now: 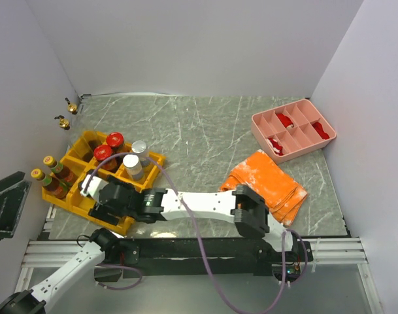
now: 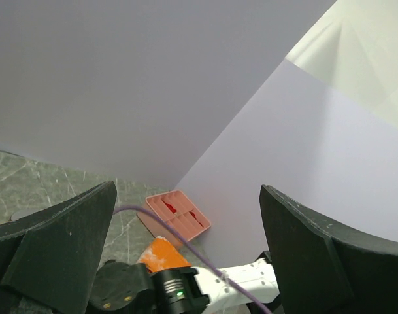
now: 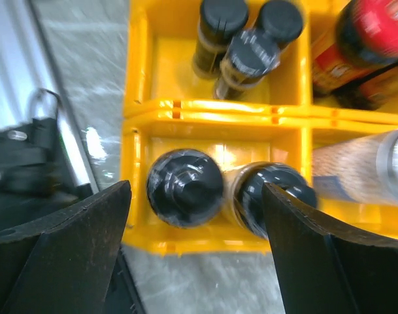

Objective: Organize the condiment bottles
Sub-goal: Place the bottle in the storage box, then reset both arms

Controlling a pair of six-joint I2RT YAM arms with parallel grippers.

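Yellow bins [image 1: 79,145] at the left hold the condiment bottles: two red-capped [image 1: 115,139], a white-capped [image 1: 131,161], a silver-capped [image 1: 139,146] and two yellow-capped [image 1: 49,161]. Two brass fittings are mounted on the left wall. My right gripper [image 1: 104,203] is open and empty, hovering over the bins' near compartment. In the right wrist view it [image 3: 195,190] is above two black-capped bottles [image 3: 185,188] [image 3: 277,196]; three more black caps [image 3: 251,52] fill the compartment behind. My left gripper [image 1: 6,199] [image 2: 187,188] is open, empty, raised at the far left.
A pink divided tray [image 1: 261,121] with red items stands at the back right, also in the left wrist view [image 2: 179,212]. An orange cloth [image 1: 267,183] lies in front of it. The right arm [image 1: 205,204] stretches across the table's near side. White walls enclose the table.
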